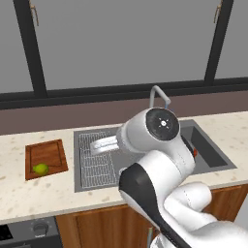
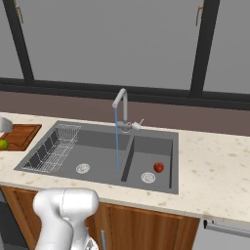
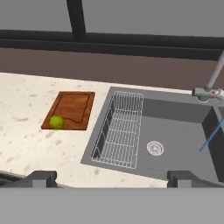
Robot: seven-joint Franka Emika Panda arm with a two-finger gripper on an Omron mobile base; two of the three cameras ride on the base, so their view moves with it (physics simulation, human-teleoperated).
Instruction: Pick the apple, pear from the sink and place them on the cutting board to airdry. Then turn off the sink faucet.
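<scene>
Gripper point(image 3: 112, 177) nearest us, jaws wide, empty, above sink point(image 2: 97, 141) front edge; pear point(image 3: 56, 122) on cutting board point(image 3: 76, 107) left of sink, long axis unclear; apple point(image 2: 158, 167) in sink's small right compartment; sink faucet point(image 2: 122, 105) spout points forward, running

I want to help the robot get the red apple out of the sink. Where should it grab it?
Probably around its round middle, coming straight down from above. The apple sits low in the sink's smaller compartment, close to the right wall and beside a drain, so its sides are hard to reach. The gripper is open.
</scene>
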